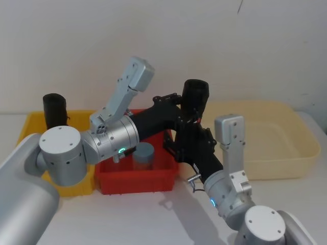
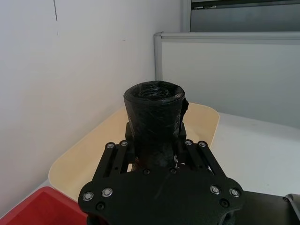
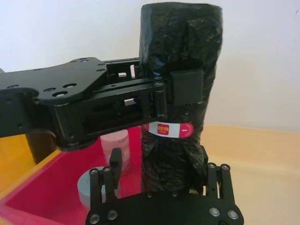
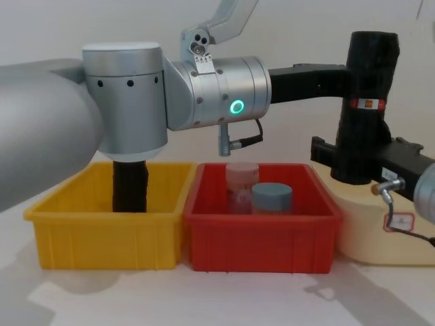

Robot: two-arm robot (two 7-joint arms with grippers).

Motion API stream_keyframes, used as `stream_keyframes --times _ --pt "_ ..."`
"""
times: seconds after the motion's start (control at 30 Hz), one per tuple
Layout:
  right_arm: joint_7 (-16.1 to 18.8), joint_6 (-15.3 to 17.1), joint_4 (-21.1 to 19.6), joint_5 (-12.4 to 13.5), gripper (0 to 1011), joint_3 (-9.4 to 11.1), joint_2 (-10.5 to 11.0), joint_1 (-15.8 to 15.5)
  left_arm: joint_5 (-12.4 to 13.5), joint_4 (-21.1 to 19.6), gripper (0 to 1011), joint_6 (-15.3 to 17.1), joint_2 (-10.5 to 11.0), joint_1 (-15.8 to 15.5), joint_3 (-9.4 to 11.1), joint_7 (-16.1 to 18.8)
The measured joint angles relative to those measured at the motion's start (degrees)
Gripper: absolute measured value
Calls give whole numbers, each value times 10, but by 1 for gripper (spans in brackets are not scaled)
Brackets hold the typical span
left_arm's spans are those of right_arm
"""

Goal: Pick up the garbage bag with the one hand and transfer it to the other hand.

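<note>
The garbage bag (image 1: 195, 94), a tall black roll with a red-and-white label band (image 3: 168, 129), is held upright in the air above the gap between the red bin and the cream tray. My left gripper (image 1: 188, 116), on the wrist with the green ring light (image 4: 236, 106), is shut on the garbage bag (image 4: 370, 68) around its middle, just above the band. My right gripper (image 3: 159, 161) sits at the roll's lower end with its fingers either side. One finger (image 3: 116, 161) stands clear of the plastic, so it is open. In the chest view the right gripper (image 4: 357, 159) reaches in from the right.
A yellow bin (image 4: 109, 224) on the left holds a plain black roll (image 4: 129, 187). The red bin (image 4: 262, 234) in the middle holds a pink jar and a grey-blue jar (image 4: 272, 197). A cream tray (image 1: 276, 153) lies to the right. A white wall is close behind.
</note>
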Motion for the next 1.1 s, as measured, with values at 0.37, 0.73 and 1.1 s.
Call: stream_keyframes --times 0.37,0.73,1.1 --pt "-15 11 21 -19 658 -1 -14 18 0 0 448 0 0 0 0 0" --pt "-17 9 27 -27 505 3 -20 21 0 0 621 0 0 0 0 0" --pt "-13 5 24 -27 505 12 -24 19 0 0 954 0 0 0 0 0"
